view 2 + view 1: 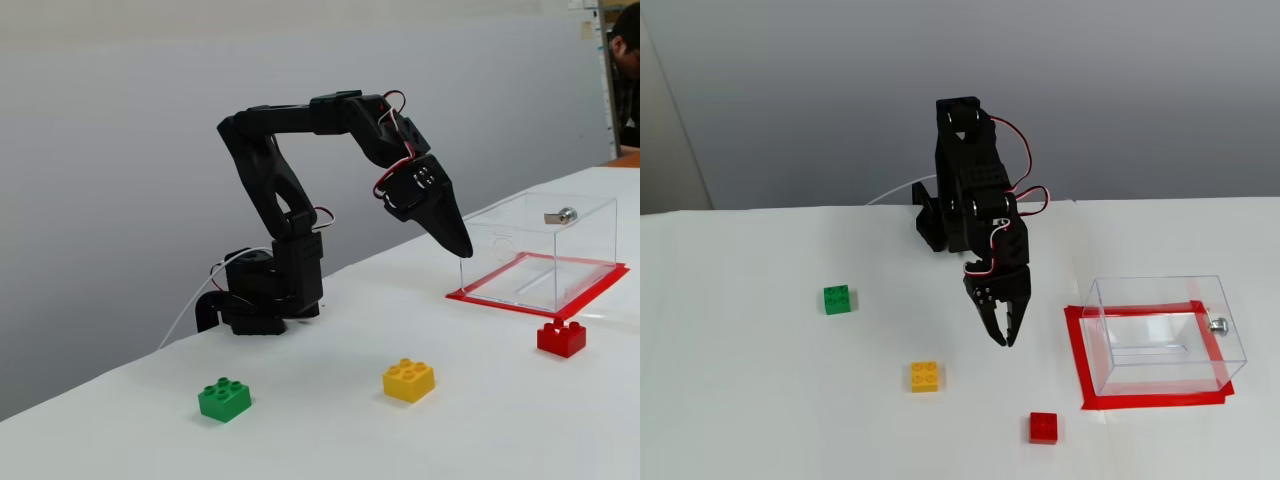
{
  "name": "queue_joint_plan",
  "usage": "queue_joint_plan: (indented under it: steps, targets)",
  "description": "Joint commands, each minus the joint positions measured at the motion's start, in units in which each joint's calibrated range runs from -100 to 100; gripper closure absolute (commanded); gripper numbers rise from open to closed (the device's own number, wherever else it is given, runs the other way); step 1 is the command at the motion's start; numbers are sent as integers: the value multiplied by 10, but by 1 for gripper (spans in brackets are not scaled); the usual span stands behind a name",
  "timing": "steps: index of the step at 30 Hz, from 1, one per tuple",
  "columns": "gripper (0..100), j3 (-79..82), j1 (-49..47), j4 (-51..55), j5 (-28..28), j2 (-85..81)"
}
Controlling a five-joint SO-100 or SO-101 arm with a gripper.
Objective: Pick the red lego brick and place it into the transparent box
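Observation:
The red lego brick (1044,427) (561,338) lies on the white table near the front, just left of the box in a fixed view. The transparent box (1163,335) (540,252) stands empty inside a red tape frame, its metal knob (1218,324) on the side. My black gripper (1005,338) (462,248) hangs in the air with its fingers together and nothing between them. It points down, above the table between the yellow brick and the box, well clear of the red brick.
A yellow brick (925,376) (409,380) and a green brick (837,299) (225,399) lie on the table left of the gripper. The arm's base (940,225) (262,295) stands at the back. A person's head (626,50) shows at the far right edge.

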Motion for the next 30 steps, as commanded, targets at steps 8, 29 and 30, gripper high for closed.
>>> queue_joint_plan:
  steps: [8,29,30]
  targets:
    - [99,-150,-43,-6,-52,139]
    - [99,-247,-103,-71,-80,300]
    - [98,-247,-102,-73,-80,303]
